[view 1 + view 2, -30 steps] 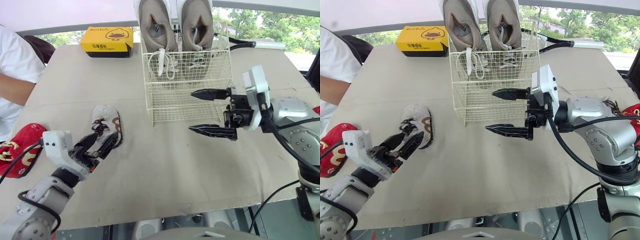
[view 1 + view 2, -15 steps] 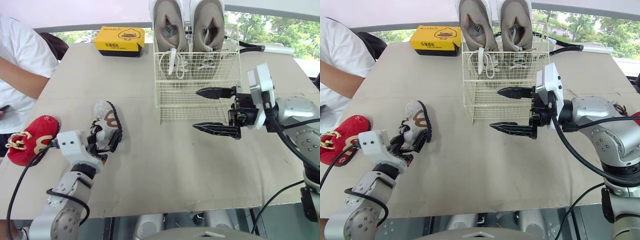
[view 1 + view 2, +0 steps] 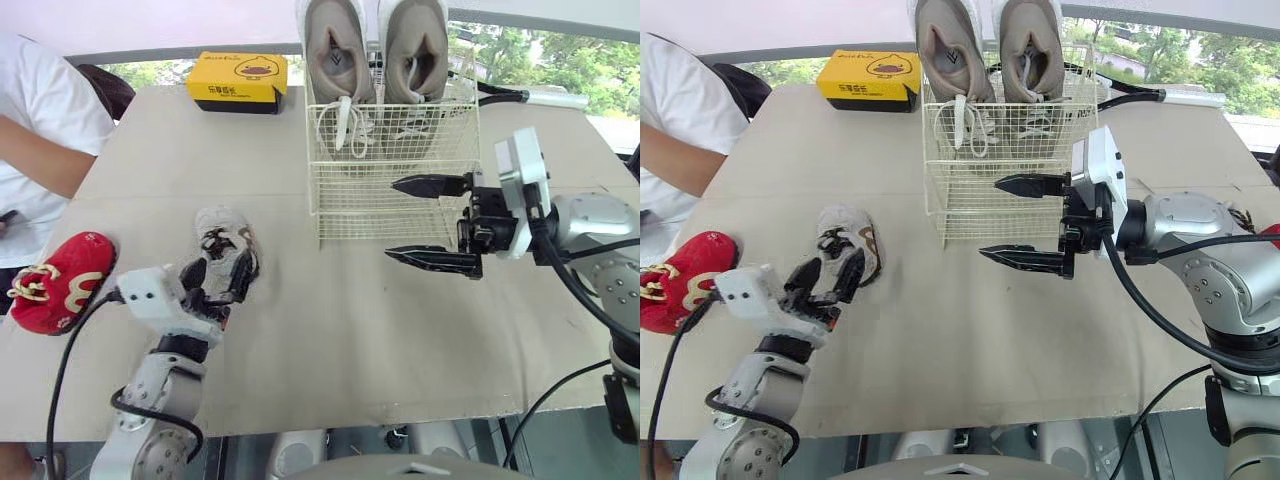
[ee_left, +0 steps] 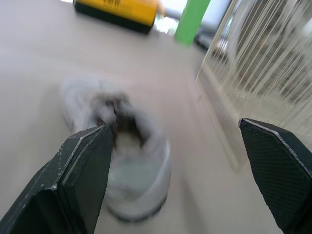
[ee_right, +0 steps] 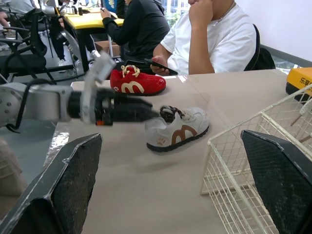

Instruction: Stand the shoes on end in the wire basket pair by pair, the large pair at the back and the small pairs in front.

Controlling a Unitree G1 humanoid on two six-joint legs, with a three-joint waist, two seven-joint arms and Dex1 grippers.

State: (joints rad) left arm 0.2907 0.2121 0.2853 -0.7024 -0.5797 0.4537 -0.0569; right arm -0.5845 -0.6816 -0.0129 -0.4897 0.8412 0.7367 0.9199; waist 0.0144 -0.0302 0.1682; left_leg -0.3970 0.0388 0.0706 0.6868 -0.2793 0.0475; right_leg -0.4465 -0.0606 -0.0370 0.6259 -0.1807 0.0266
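Observation:
A wire basket (image 3: 390, 160) stands at the table's back middle with the large grey pair (image 3: 375, 45) upright on end in its rear. A small white shoe (image 3: 226, 243) with brown trim rests sole down on the table, left of the basket. My left gripper (image 3: 217, 275) is open at the shoe's heel end, one finger on each side, and the left wrist view shows the white shoe (image 4: 122, 161) just ahead of its fingers. My right gripper (image 3: 392, 219) hangs open in front of the basket, holding nothing. A red shoe (image 3: 55, 295) lies at the table's left edge.
A yellow box (image 3: 237, 80) sits at the back left of the table. A person in a white shirt (image 3: 40, 130) sits close to the table's left side. A racket lies behind the basket. Other people sit beyond in the right wrist view.
The white shoe, tipped on its side half a second ago, now lies flat on its sole. My left gripper has drawn back to the heel. The right gripper has stayed put.

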